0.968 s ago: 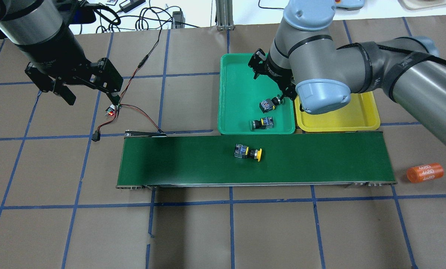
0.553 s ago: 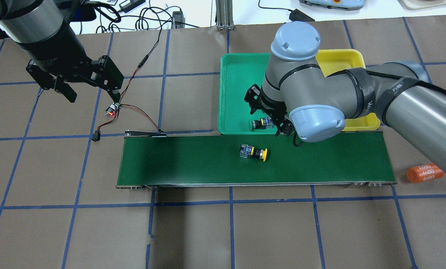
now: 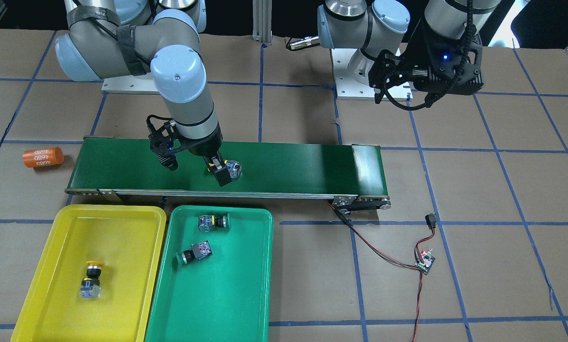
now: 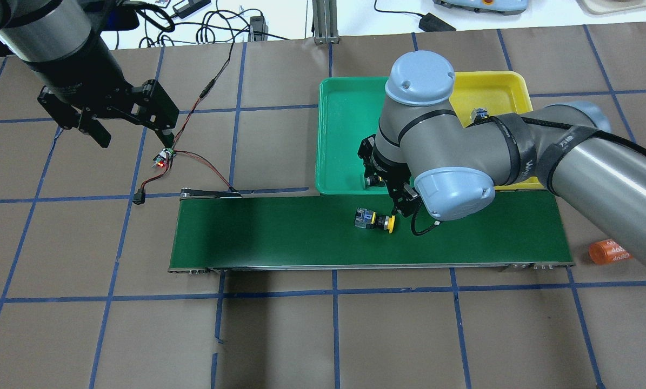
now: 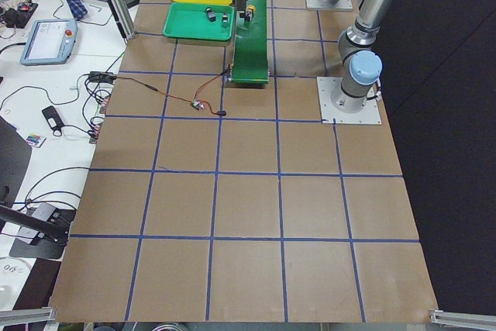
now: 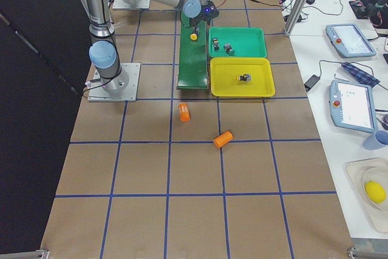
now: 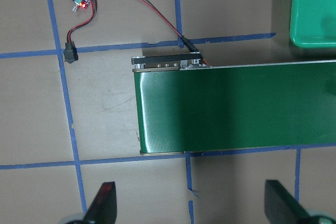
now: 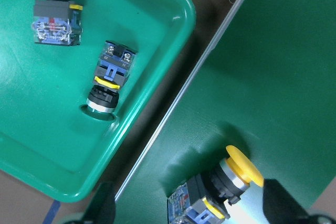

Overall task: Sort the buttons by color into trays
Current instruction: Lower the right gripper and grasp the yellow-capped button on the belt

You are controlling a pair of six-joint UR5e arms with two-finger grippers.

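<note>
The yellow button (image 4: 375, 220) you want lies on its side on the belt (image 4: 274, 232), cap pointing away from the block end, just short of the green tray (image 3: 245, 211). Your right hand (image 8: 191, 208) hangs over it with fingers spread wide and nothing gripped. In the wrist view the button sits low between the fingertips, and I see no contact yet. Your left hand (image 7: 191, 205) is open and empty too, parked above the desk by the belt's other end.

Expect a light, rigid plastic part that won't give under the fingers. The mushroom cap is round and smooth, so I'd judge it likely to roll or squirt out if you pinch there. Take it across the squared black body behind the cap, where the flat sides give the pads something to seat on. Close gently and keep it level on the way to the yellow tray (image 3: 122, 211), where one yellow button (image 3: 91, 280) already rests.
</note>
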